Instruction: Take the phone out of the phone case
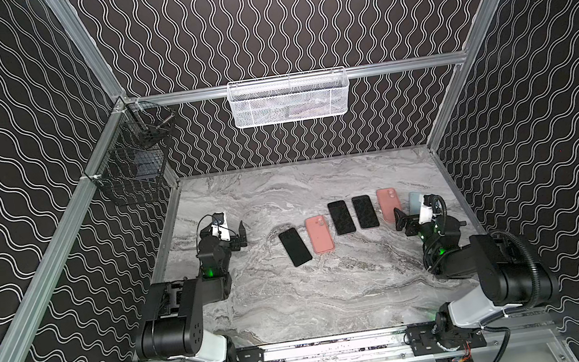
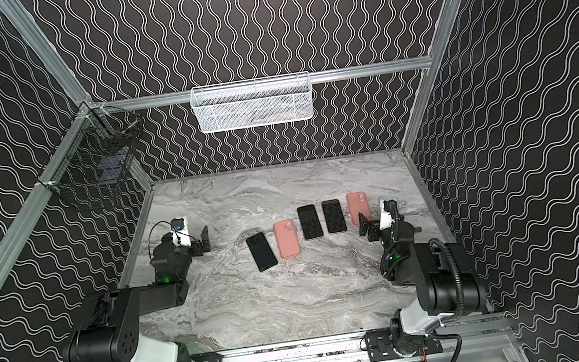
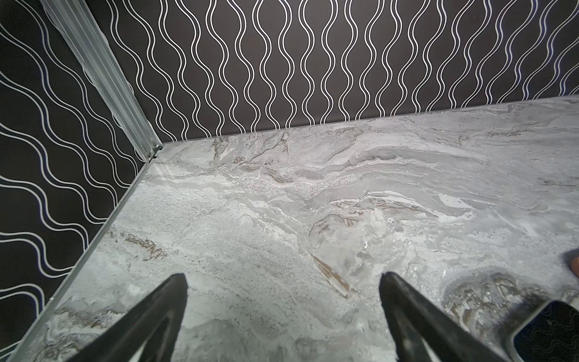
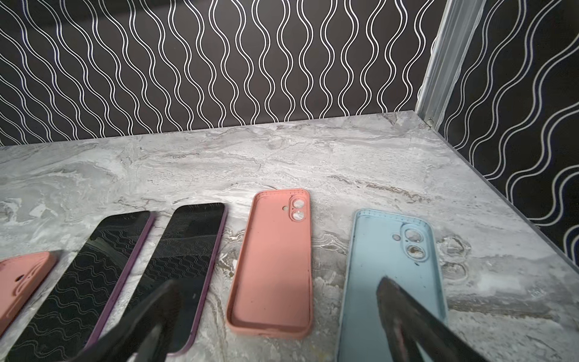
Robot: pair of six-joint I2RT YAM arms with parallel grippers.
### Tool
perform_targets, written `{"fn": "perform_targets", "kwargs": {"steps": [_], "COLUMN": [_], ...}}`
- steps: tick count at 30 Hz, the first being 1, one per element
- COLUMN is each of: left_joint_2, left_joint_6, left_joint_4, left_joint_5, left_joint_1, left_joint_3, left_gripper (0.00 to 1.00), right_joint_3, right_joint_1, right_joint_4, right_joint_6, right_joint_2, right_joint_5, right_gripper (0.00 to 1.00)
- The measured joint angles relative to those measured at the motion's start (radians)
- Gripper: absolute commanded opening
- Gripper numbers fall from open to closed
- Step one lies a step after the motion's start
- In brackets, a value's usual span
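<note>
**Jaws.** Left jaws: spread full wide, empty, low over bare grey marble-look surface (image 3: pixel 282 194). Right jaws: also full wide, empty, low at the opposite end of the row of items.

**Task items.** Two bare black-glass phones with dark purple frames lie flat, screens up, side by side.
- Near purple-framed phone (image 4: pixel 185 266): just past one right jaw tip.
- Far purple-framed phone (image 4: pixel 103 275): next along, toward the left jaws.

**Other items.**
- Salmon-pink empty case (image 4: pixel 272 269): hollow up, ahead betw. the right jaw tips.
- Pale blue empty case (image 4: pixel 376 250): hollow up, past the other tip.
- Black phone (image 1: pixel 295 246): nearest the left jaws but well apart. Cased or bare, cannot tell.
- Second pink case (image 1: pixel 320 234): beside it, hollow up, empty.

**Handling (judgement).**
- Phone: stiff, glass slick, fairly weighty, scratch-prone.
- Case: prob. soft, clings at corners.
- Rec.: one set of jaws pins the long edges, the other eases a corner lip on.
- Risk: flat lie gives little purchase, so the item may slide.
</note>
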Motion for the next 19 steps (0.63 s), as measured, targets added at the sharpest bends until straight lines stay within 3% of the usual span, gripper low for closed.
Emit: {"fn": "perform_targets", "kwargs": {"steps": [19], "left_joint_2": [0.0], "left_joint_6": [0.0], "left_joint_4": [0.0], "left_joint_5": [0.0], "left_joint_1": [0.0], "left_joint_3": [0.0], "left_gripper": [0.99], "right_joint_3": [0.004], "right_joint_1": [0.011], "right_joint_4": [0.0], "right_joint_6": [-0.002], "right_joint_2": [0.0], "right_joint_5": [0.002], "right_gripper": [1.0]}}
